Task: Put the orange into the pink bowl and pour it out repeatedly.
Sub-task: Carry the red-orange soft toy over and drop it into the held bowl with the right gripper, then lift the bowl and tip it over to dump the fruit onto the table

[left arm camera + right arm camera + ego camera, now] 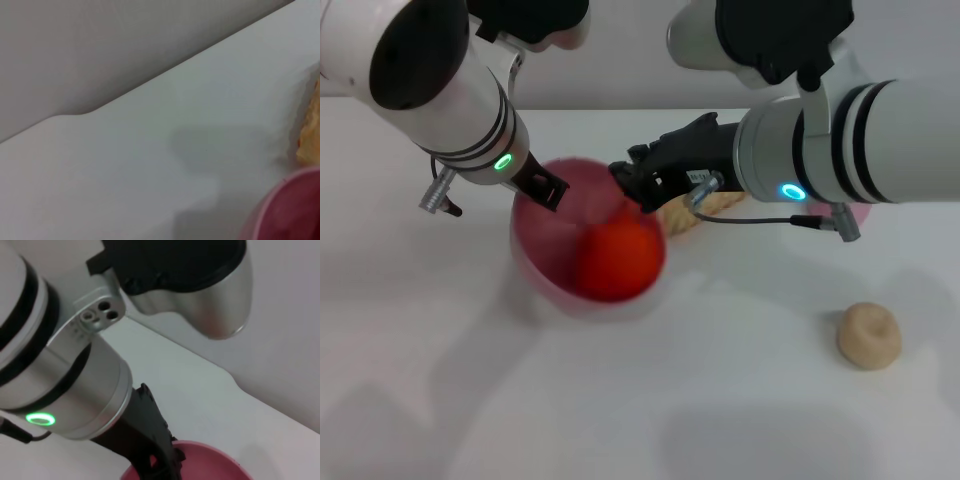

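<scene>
Both arms fill the top of the head view. Below them the pink bowl (555, 255) sits tipped on the white table (620, 420), the orange (617, 258) inside against its near rim. At the bowl's far-left rim is the left gripper (548, 190); whether it grasps the rim I cannot tell. Over the far-right rim reaches the right gripper (635, 185), its opening also unclear. A tan lump (868, 335) lies well apart, with bare table around it.

Left wrist view: bowl rim (287, 210), open tabletop.

Right wrist view: the left gripper (157, 460) meets the bowl's edge (210, 462).
</scene>
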